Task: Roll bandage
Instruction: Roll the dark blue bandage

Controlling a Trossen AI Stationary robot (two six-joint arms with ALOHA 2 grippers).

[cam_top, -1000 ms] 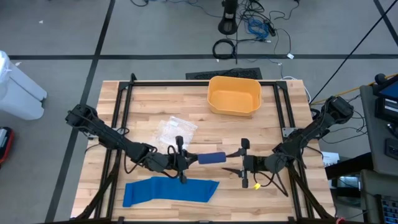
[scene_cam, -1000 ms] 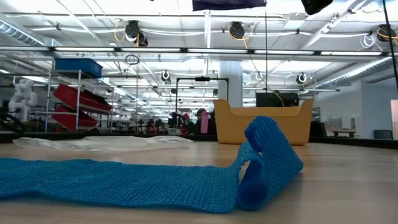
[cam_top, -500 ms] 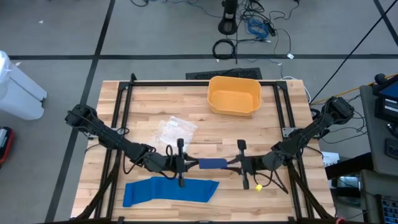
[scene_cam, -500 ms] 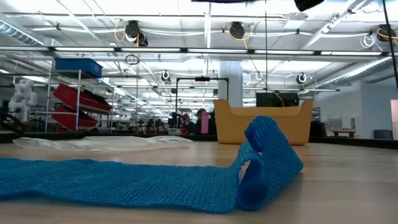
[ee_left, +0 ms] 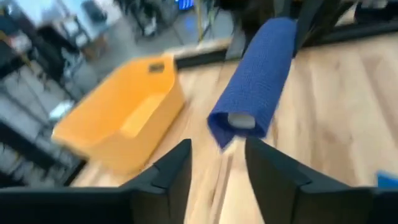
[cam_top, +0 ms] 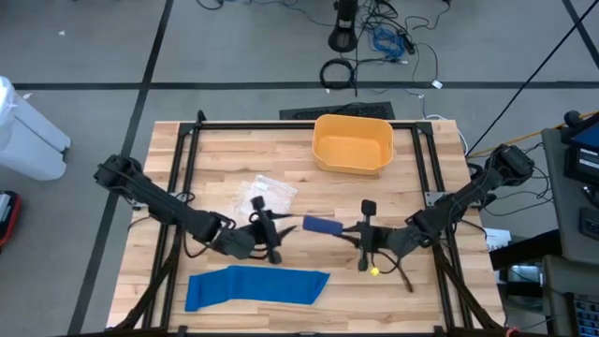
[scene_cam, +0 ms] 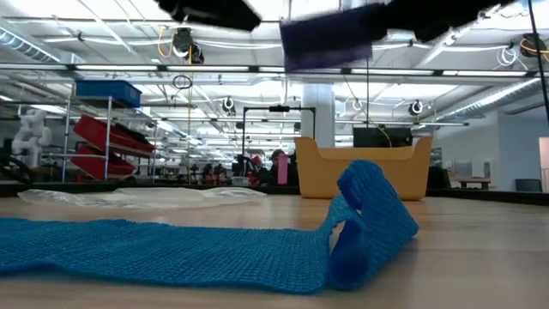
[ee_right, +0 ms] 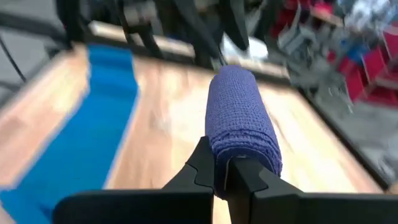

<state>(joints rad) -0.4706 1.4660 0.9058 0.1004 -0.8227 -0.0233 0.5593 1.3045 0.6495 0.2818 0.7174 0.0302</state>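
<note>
Rolled bandage: dark blue knit, wound into a tight cylinder, lifted off the surface
Right end effector: closed on one end of the roll
Left end effector: open, just clear of the roll's other end
Flat bandage: brighter blue strip on the surface, one end curled over

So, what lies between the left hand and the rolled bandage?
Nothing: in the left wrist view the open left hand has let go of the rolled bandage, with the roll, the orange bin and table beyond. The right hand holds the roll.
</note>
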